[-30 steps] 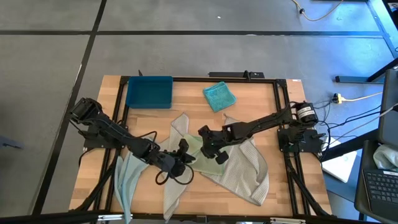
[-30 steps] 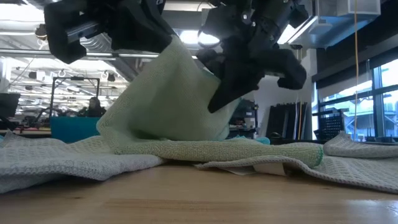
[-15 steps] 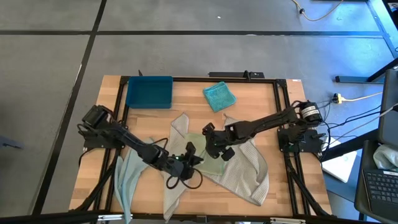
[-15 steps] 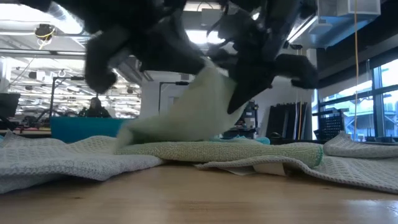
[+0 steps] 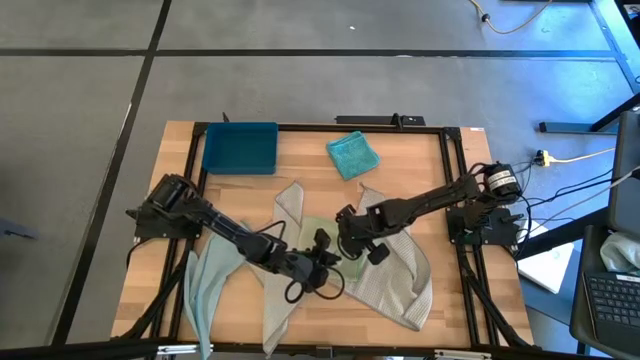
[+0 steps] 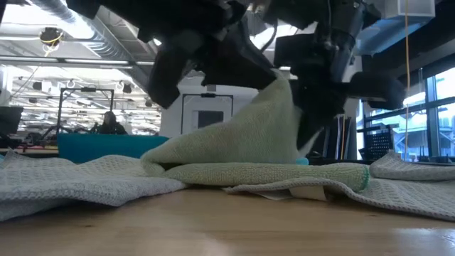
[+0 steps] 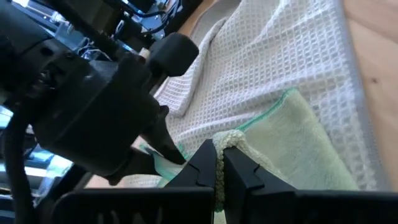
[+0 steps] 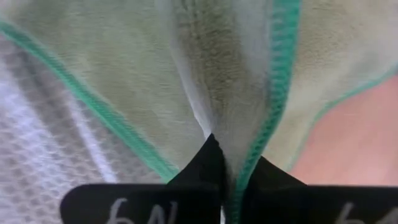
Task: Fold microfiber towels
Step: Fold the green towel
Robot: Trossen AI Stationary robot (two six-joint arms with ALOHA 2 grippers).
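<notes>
The pale green towel lies mid-table on a light grey towel, with one side raised as a sloping flap. My left gripper and my right gripper are both shut on that raised side, close together. A second grey towel and the pale blue towel lie flat to the left. The teal towel lies folded at the far edge. My left gripper pinches the pale green towel's bunched edge between its two fingers, coming from the table's left. The held part is lifted; the rest lies on the grey towel. My right gripper pinches a fold of the pale green towel beside its green-stitched hem between its two fingers, more than one layer. The fingers come from the table's right, slanting down. The cloth slopes from the hold down to the table.
The rigid dark blue tray stands at the far left. The black frame runs around the table's edges. Bare wood shows at the near middle and between tray and teal towel.
Both grippers have gone toward the table's right edge and a little toward the near edge and down, still shut on the pale green towel. Its raised side has been carried over its lower part, which stayed on the grey towel; the flap now stands lower.
</notes>
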